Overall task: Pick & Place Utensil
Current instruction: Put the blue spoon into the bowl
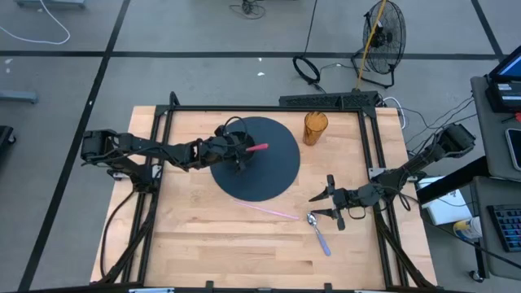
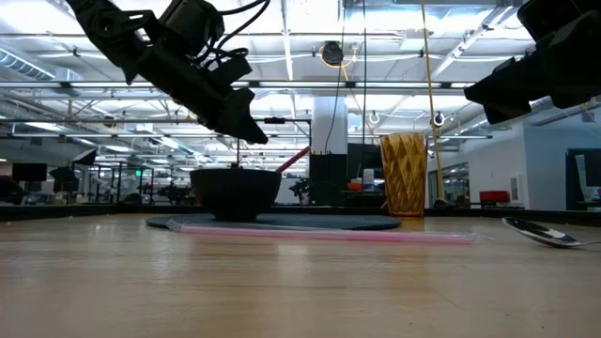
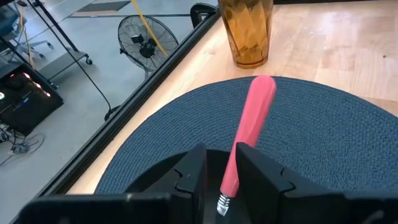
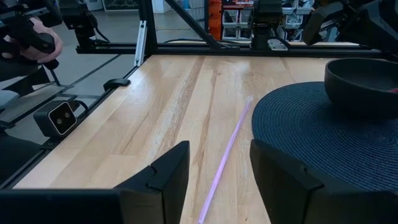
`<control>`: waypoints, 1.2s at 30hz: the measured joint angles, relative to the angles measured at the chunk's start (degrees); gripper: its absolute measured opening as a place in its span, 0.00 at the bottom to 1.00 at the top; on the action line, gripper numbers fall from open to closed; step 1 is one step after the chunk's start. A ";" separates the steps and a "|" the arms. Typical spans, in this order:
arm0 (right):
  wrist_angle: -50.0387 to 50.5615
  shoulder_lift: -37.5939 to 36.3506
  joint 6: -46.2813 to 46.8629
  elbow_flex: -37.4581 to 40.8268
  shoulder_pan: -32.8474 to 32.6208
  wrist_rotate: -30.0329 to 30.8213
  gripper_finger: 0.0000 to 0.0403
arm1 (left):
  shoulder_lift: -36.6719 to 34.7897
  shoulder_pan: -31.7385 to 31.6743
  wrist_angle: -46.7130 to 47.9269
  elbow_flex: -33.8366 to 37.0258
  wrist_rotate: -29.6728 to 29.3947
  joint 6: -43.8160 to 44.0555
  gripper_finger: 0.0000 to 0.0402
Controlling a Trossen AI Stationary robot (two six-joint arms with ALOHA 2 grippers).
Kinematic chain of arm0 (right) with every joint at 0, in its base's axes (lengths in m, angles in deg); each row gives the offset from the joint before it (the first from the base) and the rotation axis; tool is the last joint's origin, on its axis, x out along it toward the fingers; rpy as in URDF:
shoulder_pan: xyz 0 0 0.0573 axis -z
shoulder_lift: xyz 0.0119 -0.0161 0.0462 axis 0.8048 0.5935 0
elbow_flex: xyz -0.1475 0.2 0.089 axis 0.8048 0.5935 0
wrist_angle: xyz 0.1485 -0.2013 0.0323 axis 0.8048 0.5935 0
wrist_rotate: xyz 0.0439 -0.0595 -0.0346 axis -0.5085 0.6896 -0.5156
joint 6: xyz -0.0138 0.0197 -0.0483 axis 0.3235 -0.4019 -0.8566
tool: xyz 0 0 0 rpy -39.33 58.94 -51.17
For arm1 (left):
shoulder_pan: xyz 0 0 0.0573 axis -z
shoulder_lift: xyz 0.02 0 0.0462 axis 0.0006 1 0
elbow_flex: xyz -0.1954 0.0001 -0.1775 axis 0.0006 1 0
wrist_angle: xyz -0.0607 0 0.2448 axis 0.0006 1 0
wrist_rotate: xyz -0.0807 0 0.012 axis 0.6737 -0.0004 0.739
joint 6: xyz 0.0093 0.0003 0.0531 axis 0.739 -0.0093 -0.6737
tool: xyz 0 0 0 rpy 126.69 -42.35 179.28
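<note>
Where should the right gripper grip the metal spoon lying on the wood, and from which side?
Grip the spoon at mid-handle, coming straight down from above. It lies flat on the table, bowl end nearest the open right gripper, its thin handle angling away, so the fingers should straddle the handle crosswise. The rounded bowl would likely slip.

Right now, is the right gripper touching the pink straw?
Apart. In the right wrist view the right gripper is open with the pink straw lying on the table between and beyond it, bare wood visible on both sides.
</note>
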 joint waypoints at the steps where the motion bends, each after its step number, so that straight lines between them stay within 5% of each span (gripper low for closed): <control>1: 0.00 0.00 -0.02 0.00 -0.02 0.00 0.41 | 0.00 0.00 0.00 0.00 0.00 0.00 0.22; 20: 0.00 0.00 -0.02 0.00 0.00 -0.02 0.41 | -1.83 0.49 0.78 0.07 0.61 -2.76 0.22; 30: 0.63 0.02 0.14 0.00 -0.01 -0.04 0.41 | -11.66 4.65 3.31 0.04 8.59 -8.74 0.22; 36: 1.03 0.02 0.81 -0.07 0.00 -0.03 0.41 | -19.94 7.95 10.34 0.04 19.02 -8.85 0.22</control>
